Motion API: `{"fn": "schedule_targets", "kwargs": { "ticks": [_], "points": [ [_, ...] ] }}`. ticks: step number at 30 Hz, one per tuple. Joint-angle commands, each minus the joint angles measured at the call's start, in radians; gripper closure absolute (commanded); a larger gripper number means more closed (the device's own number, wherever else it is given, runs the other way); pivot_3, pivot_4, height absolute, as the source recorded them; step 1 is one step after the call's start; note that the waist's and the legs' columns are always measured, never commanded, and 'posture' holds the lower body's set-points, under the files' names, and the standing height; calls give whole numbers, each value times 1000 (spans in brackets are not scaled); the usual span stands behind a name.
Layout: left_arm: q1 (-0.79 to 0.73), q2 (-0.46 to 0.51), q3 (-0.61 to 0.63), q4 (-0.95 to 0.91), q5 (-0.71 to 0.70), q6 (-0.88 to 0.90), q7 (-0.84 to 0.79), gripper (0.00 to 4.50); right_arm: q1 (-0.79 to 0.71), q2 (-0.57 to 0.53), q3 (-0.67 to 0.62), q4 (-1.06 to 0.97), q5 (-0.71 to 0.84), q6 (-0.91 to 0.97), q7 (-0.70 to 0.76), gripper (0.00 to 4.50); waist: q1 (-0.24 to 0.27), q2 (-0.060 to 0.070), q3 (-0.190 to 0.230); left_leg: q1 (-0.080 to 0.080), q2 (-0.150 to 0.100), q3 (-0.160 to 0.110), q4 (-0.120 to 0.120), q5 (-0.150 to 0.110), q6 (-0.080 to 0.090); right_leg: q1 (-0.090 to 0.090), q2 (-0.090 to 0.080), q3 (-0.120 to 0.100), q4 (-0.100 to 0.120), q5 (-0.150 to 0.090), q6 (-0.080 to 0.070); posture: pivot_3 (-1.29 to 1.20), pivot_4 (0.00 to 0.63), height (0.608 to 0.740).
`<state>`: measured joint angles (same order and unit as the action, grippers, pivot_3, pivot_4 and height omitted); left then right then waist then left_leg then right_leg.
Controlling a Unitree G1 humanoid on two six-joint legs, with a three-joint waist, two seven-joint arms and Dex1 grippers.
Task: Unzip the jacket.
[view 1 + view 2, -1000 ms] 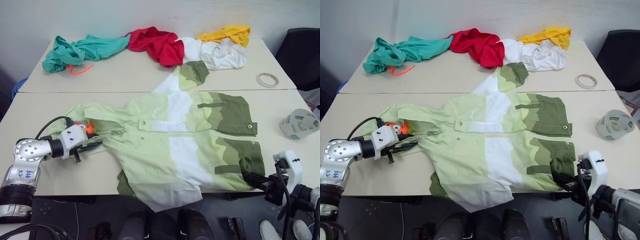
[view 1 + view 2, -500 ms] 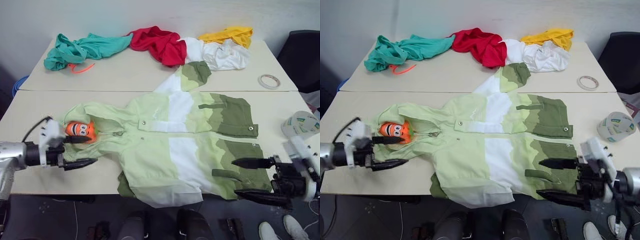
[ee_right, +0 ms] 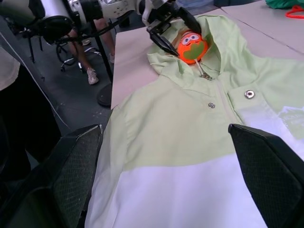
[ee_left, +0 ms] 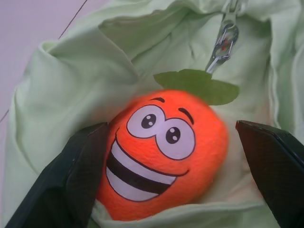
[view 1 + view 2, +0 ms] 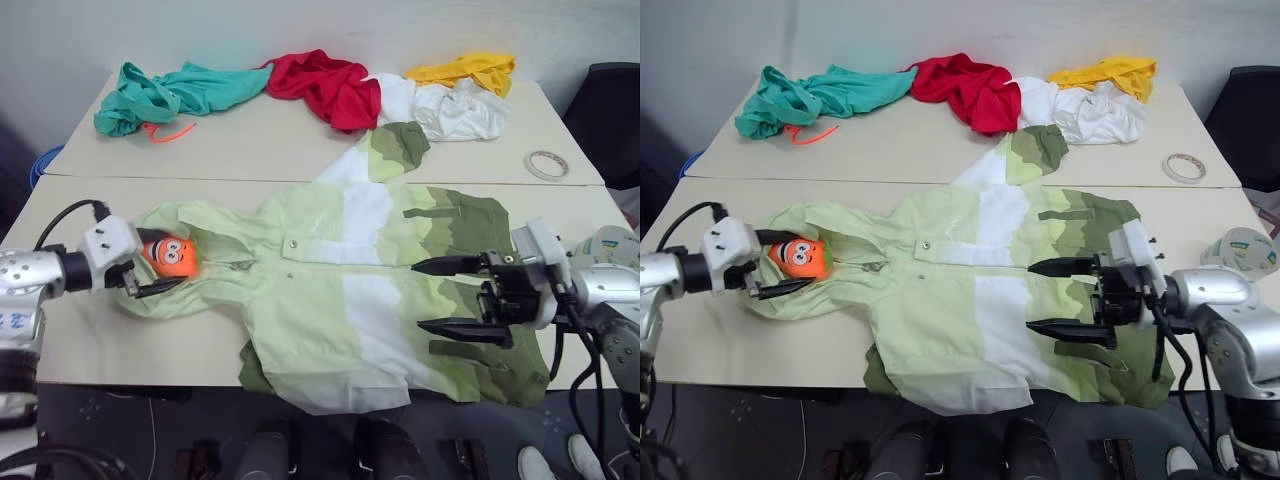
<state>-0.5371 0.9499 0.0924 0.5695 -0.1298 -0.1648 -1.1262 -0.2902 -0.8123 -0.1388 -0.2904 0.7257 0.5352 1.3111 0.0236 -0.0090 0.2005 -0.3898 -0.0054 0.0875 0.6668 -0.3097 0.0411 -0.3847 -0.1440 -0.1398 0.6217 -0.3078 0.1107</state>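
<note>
The jacket (image 5: 350, 300), in pale lime, white and olive blocks, lies flat on the near table with its hood to the left. An orange smiling plush toy (image 5: 175, 256) sits inside the hood. My left gripper (image 5: 158, 263) is open at the hood, one finger on each side of the toy (image 4: 161, 152). The metal zipper pull (image 4: 223, 42) lies just beyond the toy at the collar. My right gripper (image 5: 418, 296) hangs open over the jacket's olive right side, pointing left with nothing between its fingers.
On the far table lie a teal garment (image 5: 170, 92), a red garment (image 5: 330, 85), white cloth (image 5: 450, 108) and yellow cloth (image 5: 470, 70). A tape roll (image 5: 546, 164) lies at the right, a printed cup (image 5: 612, 243) near the table's right edge, and a black chair (image 5: 610, 100) beyond.
Both grippers have opened wide. My right arm rose from near the table's front edge and swung left over the jacket. My left gripper drew back, then came forward around the toy.
</note>
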Motion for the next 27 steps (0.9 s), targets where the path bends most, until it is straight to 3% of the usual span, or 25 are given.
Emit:
{"fn": "schedule_targets", "kwargs": {
  "ticks": [1, 2, 6, 11, 13, 16, 22, 27],
  "points": [
    [-91, 19, -37, 135, 57, -34, -25, 0, -17, 11, 7, 17, -16, -42, 1, 28, -1, 0, 0, 0, 0, 2, 0, 0, 1, -1, 0, 1, 0, 0, 1, 0, 150, 740],
    [-120, 21, -48, 174, 71, -36, -26, 0, -21, 17, 9, 22, -17, -47, -5, 28, -1, 0, 0, 0, 0, 2, 0, 0, 1, -1, 0, 1, 0, 0, 1, 0, 150, 740],
    [-192, 15, -82, 272, 94, -55, -75, 1183, -24, 32, 16, 21, -25, -61, -21, 0, -3, 0, 0, 0, 0, 5, 0, 0, 1, -4, 0, 4, 2, 1, 1, 0, 150, 740],
    [-212, 0, -100, 266, 75, -69, -180, 2866, -13, 39, 6, 15, -29, -70, -39, 0, -4, 0, 0, -1, 1, 7, 0, 0, 1, -7, 0, 5, 4, 1, 1, 0, 150, 740],
    [-207, -13, -78, 224, 13, -43, -257, 3440, -9, 39, 1, 15, -28, -73, -46, 0, -4, 0, 0, -1, 1, 7, 0, 0, 1, -7, 0, 5, 4, 1, 1, 0, 150, 740],
    [-236, -60, 13, 87, -170, 182, -302, 4236, -7, 36, -6, 12, -15, -56, -58, 0, 1, -2, 1, -2, 1, 6, 2, 0, 1, -7, 0, 5, 4, 1, 1, 0, 150, 740],
    [-202, -73, 2, -267, -365, 576, -356, 4402, -39, 48, -15, 1, 28, -29, -94, 0, -5, -4, 2, -6, 1, 3, 8, 0, 2, -7, 0, 4, 5, 1, 2, 0, 150, 740],
    [-230, -314, -119, -389, -317, 580, -188, 4402, -62, 65, -24, 40, -2, -49, -143, 0, 6, -3, 2, -5, 1, 3, 10, 0, 2, -5, 0, 5, 6, 1, 2, 0, 150, 740]
  ]
}}
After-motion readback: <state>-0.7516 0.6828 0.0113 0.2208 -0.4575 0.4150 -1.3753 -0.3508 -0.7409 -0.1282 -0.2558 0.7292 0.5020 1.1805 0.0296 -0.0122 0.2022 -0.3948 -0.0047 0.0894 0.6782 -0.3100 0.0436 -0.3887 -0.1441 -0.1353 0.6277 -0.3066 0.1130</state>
